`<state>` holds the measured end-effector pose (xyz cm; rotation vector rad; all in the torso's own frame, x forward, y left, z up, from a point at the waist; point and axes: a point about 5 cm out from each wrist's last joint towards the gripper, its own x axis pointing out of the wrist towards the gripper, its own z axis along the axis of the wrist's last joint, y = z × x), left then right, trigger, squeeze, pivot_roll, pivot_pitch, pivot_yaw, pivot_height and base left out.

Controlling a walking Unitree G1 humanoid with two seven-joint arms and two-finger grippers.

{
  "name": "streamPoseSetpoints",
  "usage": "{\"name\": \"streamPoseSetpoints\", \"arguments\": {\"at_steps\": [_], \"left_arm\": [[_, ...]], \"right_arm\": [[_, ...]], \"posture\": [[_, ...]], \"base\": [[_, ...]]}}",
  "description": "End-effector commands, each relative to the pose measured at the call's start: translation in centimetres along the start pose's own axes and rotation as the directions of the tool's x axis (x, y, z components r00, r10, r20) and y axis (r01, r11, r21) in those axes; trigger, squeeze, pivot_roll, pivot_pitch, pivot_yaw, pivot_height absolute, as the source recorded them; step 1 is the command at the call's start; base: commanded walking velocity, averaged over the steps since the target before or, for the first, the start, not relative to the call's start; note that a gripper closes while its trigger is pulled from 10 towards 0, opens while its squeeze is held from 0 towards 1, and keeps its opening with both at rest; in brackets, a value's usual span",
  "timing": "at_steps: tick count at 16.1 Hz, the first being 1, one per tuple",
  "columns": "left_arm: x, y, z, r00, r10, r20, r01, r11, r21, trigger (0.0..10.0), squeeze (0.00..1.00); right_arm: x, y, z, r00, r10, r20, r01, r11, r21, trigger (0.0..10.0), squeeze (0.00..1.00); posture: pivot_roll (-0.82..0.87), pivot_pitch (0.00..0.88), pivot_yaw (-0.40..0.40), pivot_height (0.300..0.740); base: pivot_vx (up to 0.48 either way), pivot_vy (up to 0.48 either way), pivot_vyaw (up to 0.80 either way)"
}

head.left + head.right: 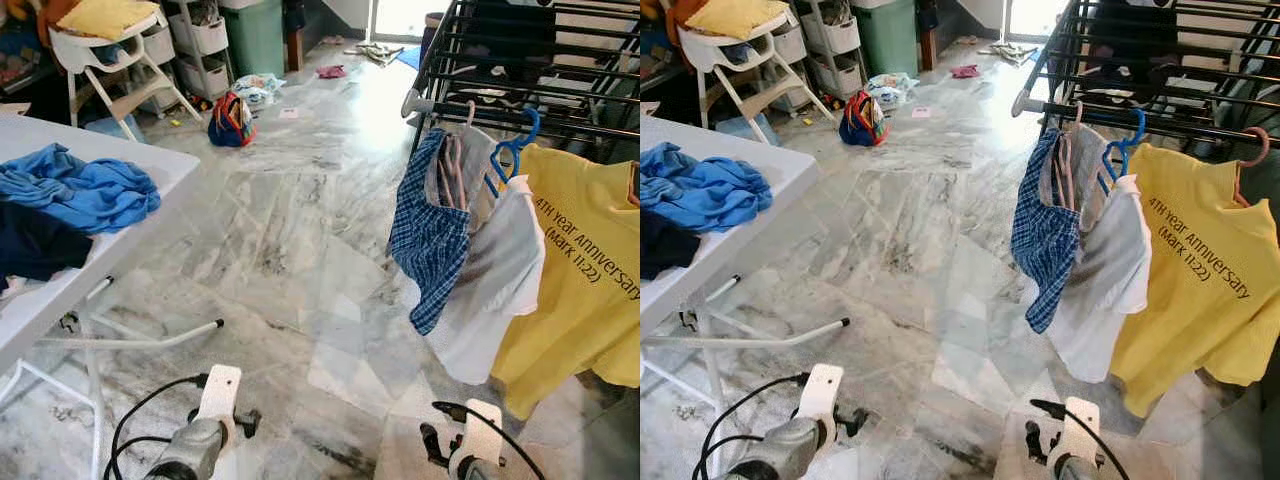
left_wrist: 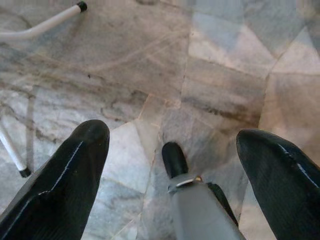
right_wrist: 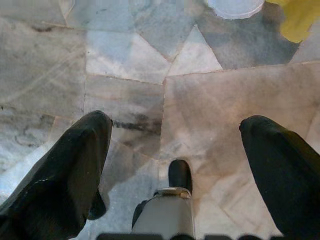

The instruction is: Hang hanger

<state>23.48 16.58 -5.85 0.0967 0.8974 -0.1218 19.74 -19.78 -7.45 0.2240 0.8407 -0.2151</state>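
Both my arms hang low over the marble floor (image 1: pixel 300 230). My left gripper (image 2: pixel 170 165) points down at the tiles with its two black fingers (image 2: pixel 65 185) spread wide apart and nothing between them; my right gripper (image 3: pixel 175 160) does the same, fingers (image 3: pixel 60 175) parted and empty.

The black drying rack (image 1: pixel 530 60) stands ahead on my right. From its front rail hang a blue checked garment (image 1: pixel 425 235), a white shirt (image 1: pixel 495 290) on a blue hanger (image 1: pixel 512 150), and a yellow T-shirt (image 1: pixel 590 270) printed with black lettering, on what looks like a pink hanger (image 1: pixel 1252 150), though only its hook is clear. The three garments overlap along the rail.

On my left is a white folding table (image 1: pixel 60 290); near its far edge lies a crumpled blue cloth (image 1: pixel 75 190), with a dark garment (image 1: pixel 35 245) just beside it.
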Motion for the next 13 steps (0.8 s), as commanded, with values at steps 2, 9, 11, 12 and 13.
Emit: {"name": "streamPoseSetpoints", "arguments": {"at_steps": [2, 9, 11, 12, 13], "left_arm": [[0.0, 0.2, 0.0, 1.000, -0.002, -0.005, 0.002, 1.000, 0.000, 10.0, 0.00], [-0.3, 1.0, -1.8, 0.998, 0.027, -0.057, -0.026, 0.999, 0.020, 10.0, 0.00], [-0.4, 1.1, -2.1, 0.997, 0.034, -0.065, -0.033, 0.999, 0.022, 10.0, 0.00], [-0.4, 1.0, -2.0, 0.997, 0.034, -0.065, -0.033, 0.999, 0.024, 10.0, 0.00], [-0.3, 1.0, -1.9, 0.997, 0.034, -0.066, -0.033, 0.999, 0.027, 10.0, 0.00]], "right_arm": [[0.1, 0.0, 0.3, 1.000, -0.010, -0.008, 0.010, 1.000, 0.020, 10.0, 0.00], [0.0, 0.3, -0.4, 0.999, 0.000, -0.036, 0.000, 1.000, -0.013, 10.0, 0.00], [0.0, 0.5, -0.7, 0.999, 0.006, -0.050, -0.008, 1.000, -0.021, 10.0, 0.00], [-0.1, 0.5, -0.9, 0.998, 0.008, -0.057, -0.009, 1.000, -0.024, 10.0, 0.00], [-0.1, 0.5, -1.0, 0.998, 0.008, -0.061, -0.009, 1.000, -0.025, 10.0, 0.00]], "posture": [[-0.08, 0.036, 0.044, 0.740], [-0.08, 0.036, 0.043, 0.740], [-0.08, 0.037, 0.042, 0.740], [-0.08, 0.040, 0.043, 0.740], [-0.07, 0.042, 0.042, 0.740]], "base": [[0.000, 0.000, 0.00], [0.000, 0.000, 0.00], [0.000, 0.000, 0.00], [0.000, 0.000, 0.00], [0.000, 0.000, 0.00]]}}
